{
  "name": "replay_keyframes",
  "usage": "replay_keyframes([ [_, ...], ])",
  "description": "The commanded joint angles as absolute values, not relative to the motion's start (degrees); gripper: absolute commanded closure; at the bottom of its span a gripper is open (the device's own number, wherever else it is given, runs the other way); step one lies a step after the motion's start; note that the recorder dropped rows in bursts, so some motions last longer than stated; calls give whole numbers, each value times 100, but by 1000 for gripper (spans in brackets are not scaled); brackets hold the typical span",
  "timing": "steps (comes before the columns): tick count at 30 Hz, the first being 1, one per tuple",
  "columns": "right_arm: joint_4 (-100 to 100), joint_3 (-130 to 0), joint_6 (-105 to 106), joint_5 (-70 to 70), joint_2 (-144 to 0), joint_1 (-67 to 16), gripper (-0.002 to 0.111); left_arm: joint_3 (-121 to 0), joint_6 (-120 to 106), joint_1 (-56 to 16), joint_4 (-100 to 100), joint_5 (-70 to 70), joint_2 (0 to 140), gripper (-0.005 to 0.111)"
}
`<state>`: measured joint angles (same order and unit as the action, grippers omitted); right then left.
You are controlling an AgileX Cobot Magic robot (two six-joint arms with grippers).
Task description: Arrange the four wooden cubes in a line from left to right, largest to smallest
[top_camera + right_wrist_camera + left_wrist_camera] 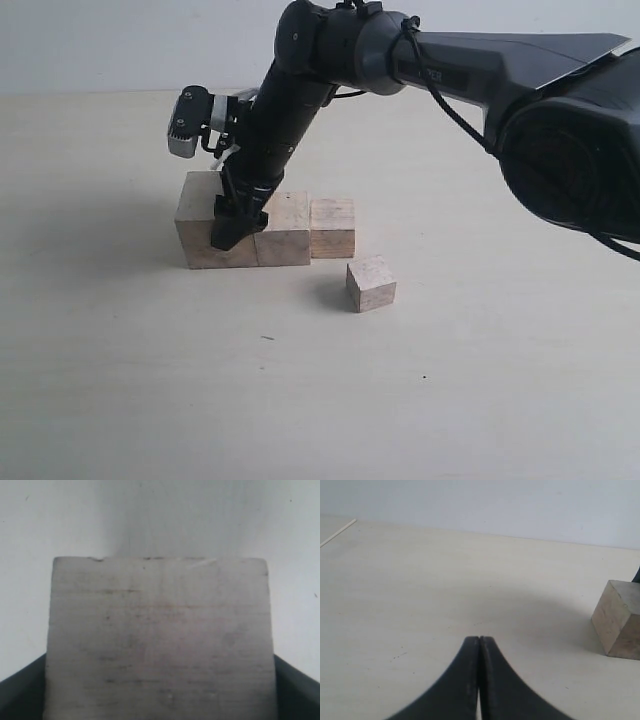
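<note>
Well, from across the room the right gripper (232, 225) straddles the largest cube (195, 240), with the second cube (288, 230) touching its side. Any shift should stay square and spare that neighbour. Left wrist: the left gripper (479, 639) is clenched on nothing, that cube (620, 622) well aside. Right wrist: the cube (160, 640) fills the gap between the fingers (20, 695); gripping or merely flanking, I cannot tell.

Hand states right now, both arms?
Left hand: closed, empty.
Right hand: closed on the largest cube.
</note>
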<state>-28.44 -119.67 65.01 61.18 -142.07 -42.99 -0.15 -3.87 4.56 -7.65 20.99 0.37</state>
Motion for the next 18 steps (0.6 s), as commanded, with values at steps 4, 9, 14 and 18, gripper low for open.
replay_keyframes([
  [4,-2843,-11974,6591,6317,-14171,-4286,40,0,-337,455,-774,2038,0,107],
  [9,-2953,-11974,6591,6317,-14019,-4286,27,0,-337,455,-774,2038,0,107],
  [14,-3138,-11974,6523,6303,-13739,-4286,17,0,-337,455,-774,2038,0,107],
  [18,-3138,-11974,6371,6303,-13428,-4286,16,0,-337,455,-774,2038,0,107],
])
